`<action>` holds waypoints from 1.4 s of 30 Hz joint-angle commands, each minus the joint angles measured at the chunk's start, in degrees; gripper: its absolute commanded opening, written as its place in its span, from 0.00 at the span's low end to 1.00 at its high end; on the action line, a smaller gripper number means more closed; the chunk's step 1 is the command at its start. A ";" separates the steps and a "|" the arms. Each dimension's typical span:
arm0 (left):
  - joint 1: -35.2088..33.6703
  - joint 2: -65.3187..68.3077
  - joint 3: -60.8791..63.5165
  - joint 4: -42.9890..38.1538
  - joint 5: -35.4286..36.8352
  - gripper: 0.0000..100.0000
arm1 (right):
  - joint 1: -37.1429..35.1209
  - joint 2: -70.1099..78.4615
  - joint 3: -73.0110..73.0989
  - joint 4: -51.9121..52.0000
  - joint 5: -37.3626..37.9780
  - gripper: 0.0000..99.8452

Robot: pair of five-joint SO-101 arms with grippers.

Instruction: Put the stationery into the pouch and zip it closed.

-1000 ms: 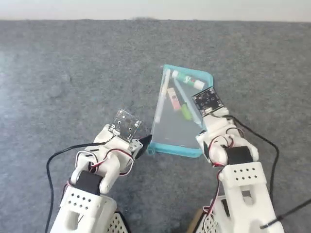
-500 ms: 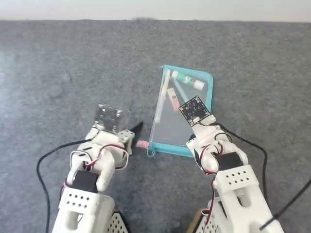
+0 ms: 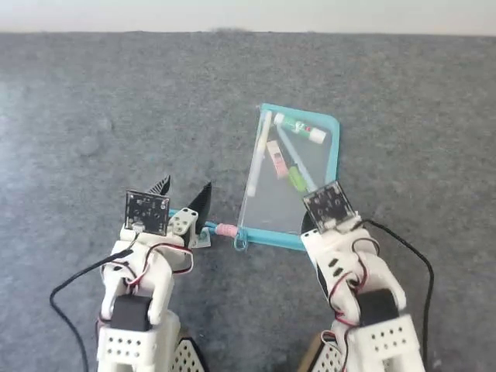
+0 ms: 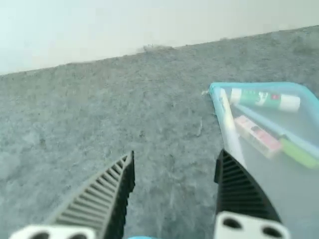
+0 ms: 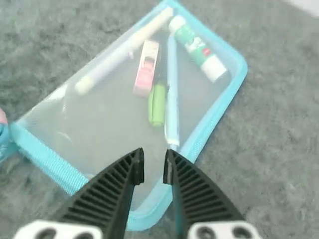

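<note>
A clear pouch (image 3: 335, 147) with a teal rim lies flat on the grey felt. Inside it are a white pen (image 3: 258, 151), a green-and-white glue stick (image 3: 301, 129), a pink eraser (image 3: 275, 159), a green highlighter (image 3: 297, 180) and a pale blue pen (image 5: 171, 89). A pink zip tag (image 3: 225, 230) on a teal cord sticks out of the pouch's near left corner. My left gripper (image 3: 184, 192) stands open just left of that tag, holding nothing. My right gripper (image 5: 153, 152) hovers over the pouch's near edge, jaws almost touching with nothing between them.
Grey felt (image 3: 93, 116) covers the whole table, with a pale wall (image 4: 99, 25) along the far edge. Black cables (image 3: 66, 283) trail from the camera boards on both grippers toward the near side.
My left gripper drew back to the left from the pouch's corner and rose a little. The pink tag now lies clear of it. My right gripper moved a little to the left over the pouch.
</note>
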 commanded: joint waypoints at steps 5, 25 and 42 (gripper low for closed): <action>-0.79 0.35 0.13 -4.66 0.62 0.25 | -0.40 -10.42 3.69 0.13 -0.62 0.08; -0.88 0.44 0.13 22.77 0.53 0.25 | -0.31 -11.56 7.12 28.00 -0.70 0.08; -0.70 -0.18 0.13 30.77 0.70 0.25 | -0.48 -11.56 7.12 29.67 -0.79 0.08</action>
